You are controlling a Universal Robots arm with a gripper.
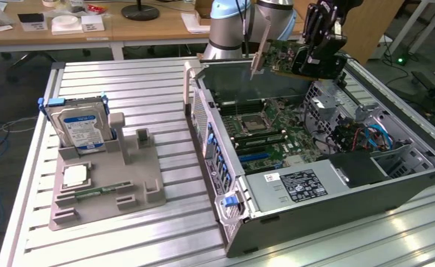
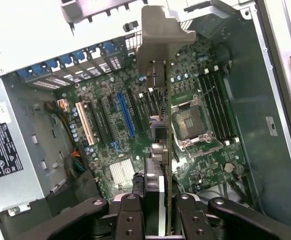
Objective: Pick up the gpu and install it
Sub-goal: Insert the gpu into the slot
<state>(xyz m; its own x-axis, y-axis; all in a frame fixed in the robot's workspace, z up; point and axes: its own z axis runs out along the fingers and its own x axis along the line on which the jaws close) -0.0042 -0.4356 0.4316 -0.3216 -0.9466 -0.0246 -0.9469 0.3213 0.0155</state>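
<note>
- I am watching the pincer point(image 1: 317, 53) clench the gpu point(image 1: 281, 54), with a finger pressing on each flat face of the card.
- The gpu is hanging in the air above the open computer case point(image 1: 225, 183), well clear of the motherboard point(image 1: 266, 139) and touching nothing else.
- In the wrist view the gpu point(image 2: 161, 130) is showing edge-on, running straight out from the pincer point(image 2: 158, 220). Its silver bracket point(image 2: 160, 35) is sitting at the far end, pointing at the case's slotted rear wall.
- The card's long axis is lying roughly parallel to the expansion slots, just to the socket side of the blue slot point(image 2: 125, 115).
- I am judging that the card is hovering over the black slots beside the blue one, but I cannot tell which one is lying directly beneath its edge.
- The hard drive point(image 1: 80, 128) is standing in its holder on the desk point(image 1: 128, 83), well apart from the case.
</note>
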